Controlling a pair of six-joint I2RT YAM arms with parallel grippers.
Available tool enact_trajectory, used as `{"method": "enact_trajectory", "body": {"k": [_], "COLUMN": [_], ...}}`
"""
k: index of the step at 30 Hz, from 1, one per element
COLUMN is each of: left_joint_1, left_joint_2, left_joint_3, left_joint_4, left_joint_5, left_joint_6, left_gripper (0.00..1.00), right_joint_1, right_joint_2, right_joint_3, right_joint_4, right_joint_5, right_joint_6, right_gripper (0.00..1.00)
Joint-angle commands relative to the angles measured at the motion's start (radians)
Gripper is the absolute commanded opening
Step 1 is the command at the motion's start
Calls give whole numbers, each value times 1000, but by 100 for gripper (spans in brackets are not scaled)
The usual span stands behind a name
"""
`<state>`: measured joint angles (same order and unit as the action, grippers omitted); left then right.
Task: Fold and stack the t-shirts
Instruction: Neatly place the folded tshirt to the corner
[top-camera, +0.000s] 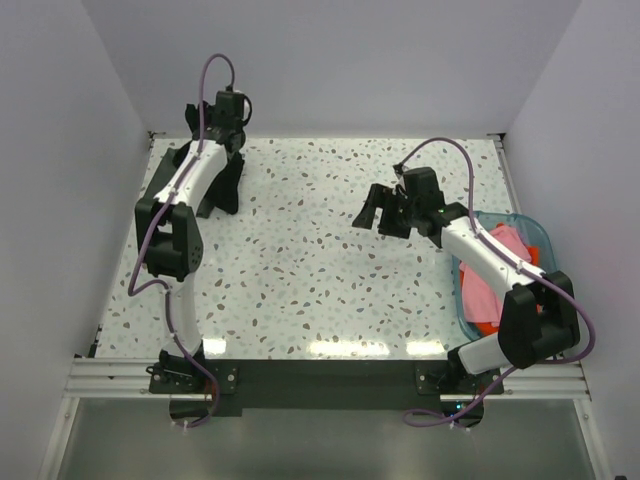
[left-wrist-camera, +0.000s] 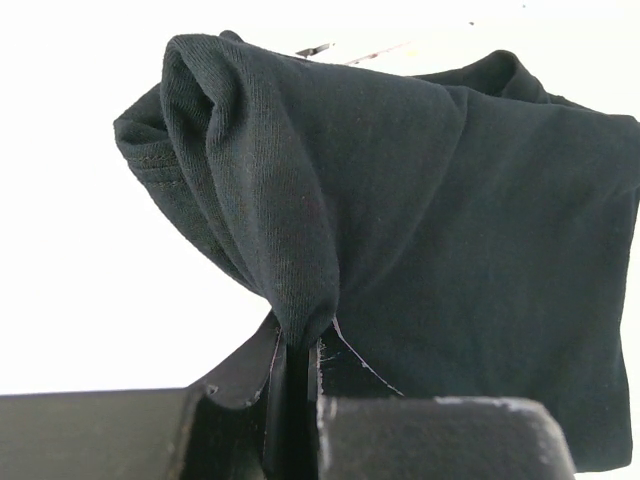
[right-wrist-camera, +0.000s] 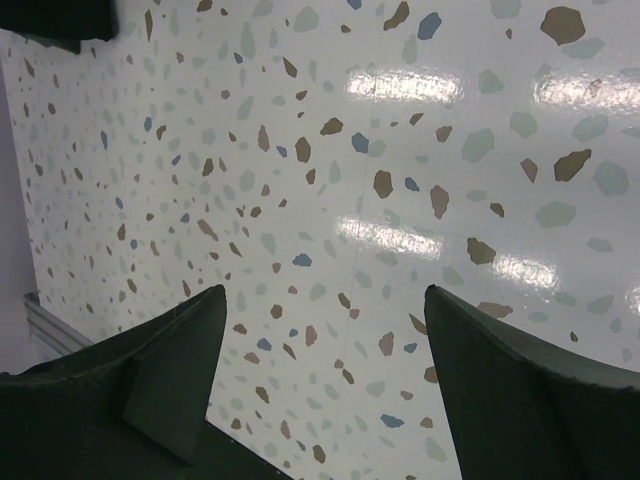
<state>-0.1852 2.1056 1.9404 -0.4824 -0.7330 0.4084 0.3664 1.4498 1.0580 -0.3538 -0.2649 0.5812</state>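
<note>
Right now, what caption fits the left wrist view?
Left gripper shut on a bunched fold of the black t-shirt.

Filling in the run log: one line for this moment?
left gripper: shut on black t-shirt | right gripper: open above table | pink shirt: in blue bin

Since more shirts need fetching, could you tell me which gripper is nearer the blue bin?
Right. The right gripper hovers open left of the bin; the left gripper is across the table, shut on the black shirt.
</note>
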Motion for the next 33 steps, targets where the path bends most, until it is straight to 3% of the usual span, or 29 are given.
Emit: {"method": "enact_trajectory", "body": {"k": [1,27,30,31,33], "left_joint_1": [29,136,185,210,246], "left_joint_2": [-53,-62,-23,-10,22], "left_joint_3": [57,77,94,116,167], "left_joint_4": [77,100,120,119,76], "left_joint_5": [-25,121,94,81,69], "left_joint_6": [43,10,-26,-75,-149], "left_gripper": [0,0,32,78,82], "right_joint_1": [6,6,8,8,8], "right_joint_2": [-23,-5,4,4,1], "right_joint_3": [51,71,71,71,80], "right_joint_4": [-19,-34,-36,-39,-53], "right_joint_5": [38,58,50,52,56], "right_joint_6": [-26,-34,-40,-44,-50], "right_gripper": [83,83,84,84,84]}}
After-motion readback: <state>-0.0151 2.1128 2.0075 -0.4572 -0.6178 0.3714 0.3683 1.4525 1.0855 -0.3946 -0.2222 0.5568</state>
